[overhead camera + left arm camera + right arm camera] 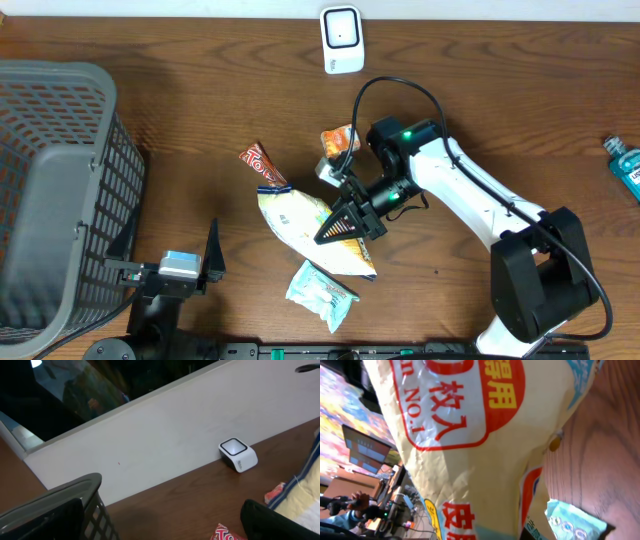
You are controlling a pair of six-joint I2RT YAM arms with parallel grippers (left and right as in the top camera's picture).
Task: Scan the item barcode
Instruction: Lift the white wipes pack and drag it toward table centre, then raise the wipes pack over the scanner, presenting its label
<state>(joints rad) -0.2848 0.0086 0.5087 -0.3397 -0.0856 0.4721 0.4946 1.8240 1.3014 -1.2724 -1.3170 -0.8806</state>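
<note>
While overhead shows the scanner [342, 38] — right wrist shows bag [470, 435]

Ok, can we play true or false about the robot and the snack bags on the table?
1. The right fingers are shut on the yellow bag. True.
2. The basket is by the right arm. False: it is on the left side, by the left arm.
3. The white scanner stands at the far edge of the table. True.
4. The left fingers hold the light blue packet. False: they are open and empty, and the packet lies on the table below the yellow bag.
</note>
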